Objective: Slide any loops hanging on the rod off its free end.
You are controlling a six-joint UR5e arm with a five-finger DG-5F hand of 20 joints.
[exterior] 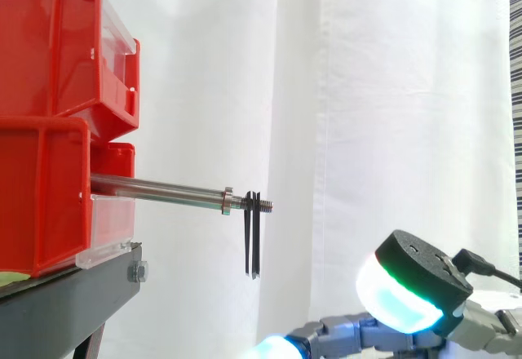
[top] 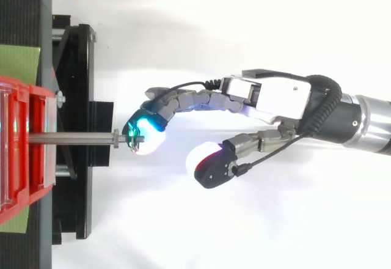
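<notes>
— Side view first: where are the loops?
— The thin black loops (exterior: 252,237) hang from the plain steel rod (exterior: 155,188) a little left of the frame's centre. They sit between a small steel nut (exterior: 227,201) and the rod's threaded free end. They look like two strands side by side, though it may be one band folded.
— And the rod itself?
— It runs level out of the stacked red plastic bins (exterior: 49,130) at the left edge. The bins sit on a black metal stand (exterior: 73,298) at lower left, with a white curtain (exterior: 391,90) behind.
— The hand?
— The hand (exterior: 424,273) is in the lower right corner, well below the rod. Its fingers are loosely extended and hold nothing, and one pad (exterior: 395,302) glows cyan and green.
— And the top view?
— The hand (top: 275,98) reaches in from the right edge. One long finger's green pad (top: 143,136) overlaps the rod's (top: 67,138) tip at centre left. The thumb is spread apart, lower in the frame.
</notes>
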